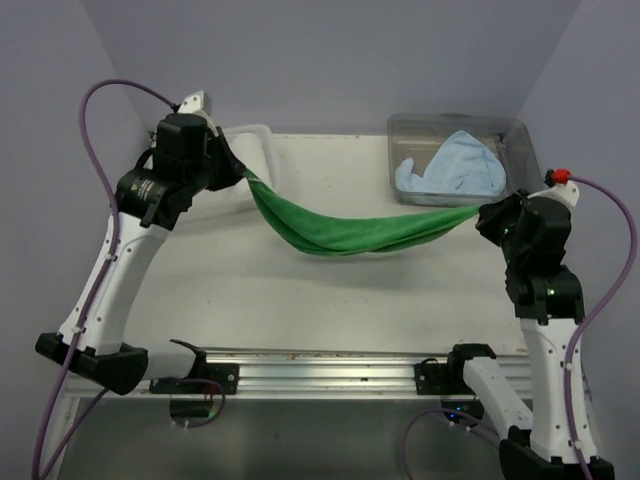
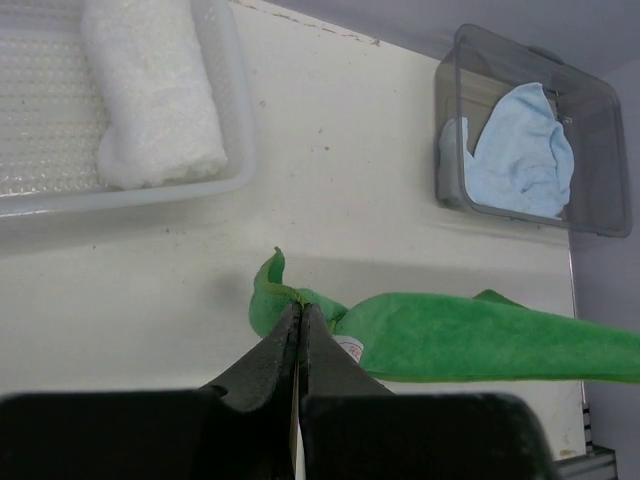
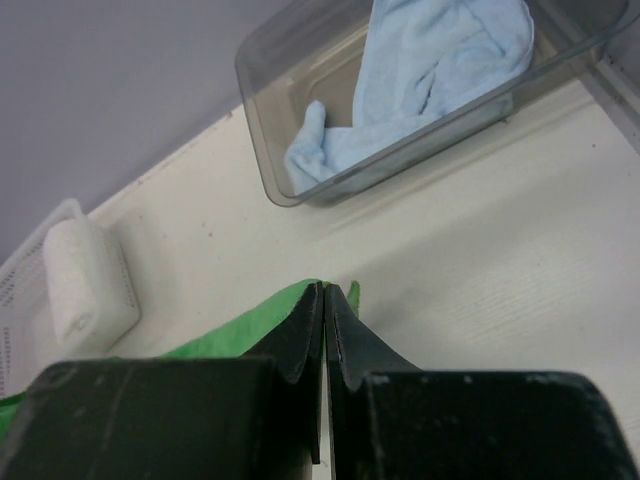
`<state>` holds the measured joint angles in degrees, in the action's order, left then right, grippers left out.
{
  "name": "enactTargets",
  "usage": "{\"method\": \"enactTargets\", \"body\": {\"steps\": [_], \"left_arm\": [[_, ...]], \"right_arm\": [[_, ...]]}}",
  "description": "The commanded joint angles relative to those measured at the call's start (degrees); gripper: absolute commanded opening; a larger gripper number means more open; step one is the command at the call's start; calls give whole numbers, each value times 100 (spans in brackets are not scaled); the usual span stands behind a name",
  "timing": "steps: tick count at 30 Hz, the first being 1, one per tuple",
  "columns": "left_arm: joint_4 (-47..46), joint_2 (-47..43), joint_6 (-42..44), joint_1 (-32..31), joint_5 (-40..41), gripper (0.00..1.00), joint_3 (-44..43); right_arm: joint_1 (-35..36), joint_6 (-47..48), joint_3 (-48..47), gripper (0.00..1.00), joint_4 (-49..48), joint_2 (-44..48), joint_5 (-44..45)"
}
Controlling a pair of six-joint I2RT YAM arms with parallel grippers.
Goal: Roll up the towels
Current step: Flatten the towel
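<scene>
Pinching opposite ends of the green towel (image 1: 340, 228), the left gripper (image 2: 298, 312) and right gripper (image 3: 326, 292) are pressed shut on it. It is hung sagging between them over the middle of the table (image 1: 300, 300), perhaps just clear of it. Spreading is judged under way; next, it must be laid flat.

My left arm (image 1: 108, 265): white shell links, bulky black joint housings, a black block at the base.
My right arm (image 1: 548, 365): the same white links and black joints.
Red cap (image 1: 561, 176): a small knob on a white fitting by my right wrist.
Cables (image 1: 95, 130): purple, one long loop per arm.
My left hand (image 2: 299, 312): matte black, blocky body, two tapering fingers.
My right hand (image 3: 325, 292): matte black, same build.
</scene>
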<state>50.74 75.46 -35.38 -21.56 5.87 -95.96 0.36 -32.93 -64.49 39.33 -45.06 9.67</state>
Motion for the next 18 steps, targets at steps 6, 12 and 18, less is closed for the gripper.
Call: {"method": "enactTargets", "body": {"steps": [6, 12, 18], "left_arm": [[684, -182, -49, -6, 125, 0, -749], [-335, 1530, 74, 20, -7, 0, -616], [488, 3861, 338, 38, 477, 97, -2127]], "right_arm": [[-18, 260, -557, 0, 743, 463, 500], [-18, 94, 524, 0, -195, 60, 457], [-10, -21, 1201, 0, -707, -609, 316]]}}
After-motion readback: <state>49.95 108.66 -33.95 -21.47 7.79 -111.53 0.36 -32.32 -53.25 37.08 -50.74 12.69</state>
